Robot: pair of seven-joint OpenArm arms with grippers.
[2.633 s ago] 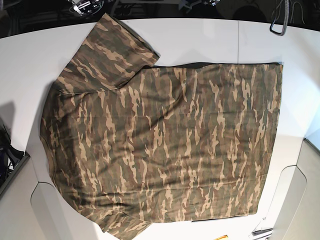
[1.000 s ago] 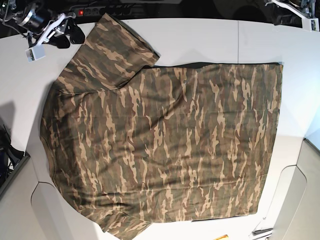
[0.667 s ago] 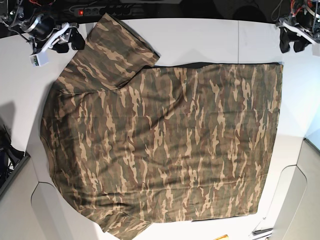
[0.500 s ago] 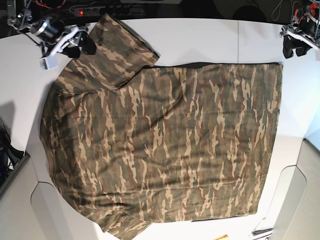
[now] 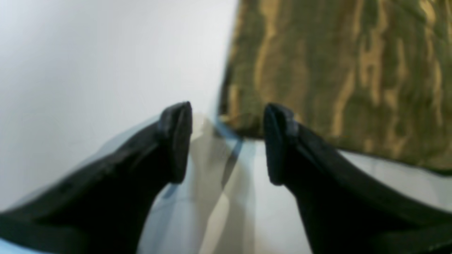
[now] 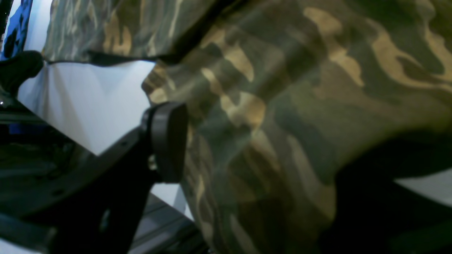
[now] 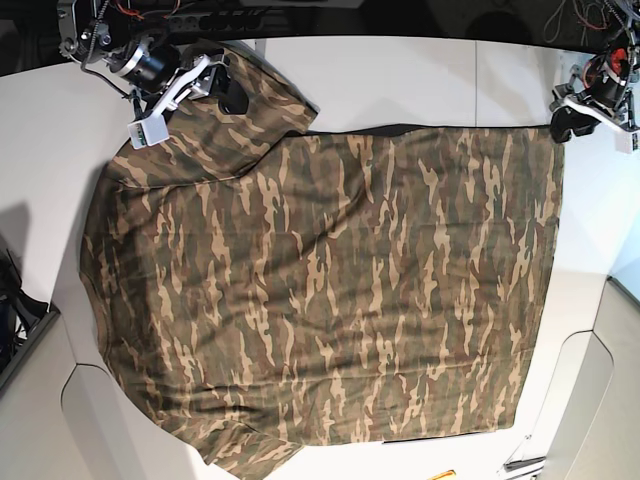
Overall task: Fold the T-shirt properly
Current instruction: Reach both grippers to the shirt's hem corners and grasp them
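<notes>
Bright even overhead light; left wrist view soft, motion-blurred, ghosted.

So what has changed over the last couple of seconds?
Both arms came up into view. The right tool moved in over the T-shirt's upper sleeve, jaws open above the cloth. The left tool moved to the shirt's far hem corner, open, with nothing gripped. The shirt itself lies flat on the table as before.

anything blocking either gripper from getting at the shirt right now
Nothing visible does. The left gripper, jaws open, hangs just off the corner of the T-shirt with only bare white table between them. The right gripper, also open, is already over the sleeve.
</notes>
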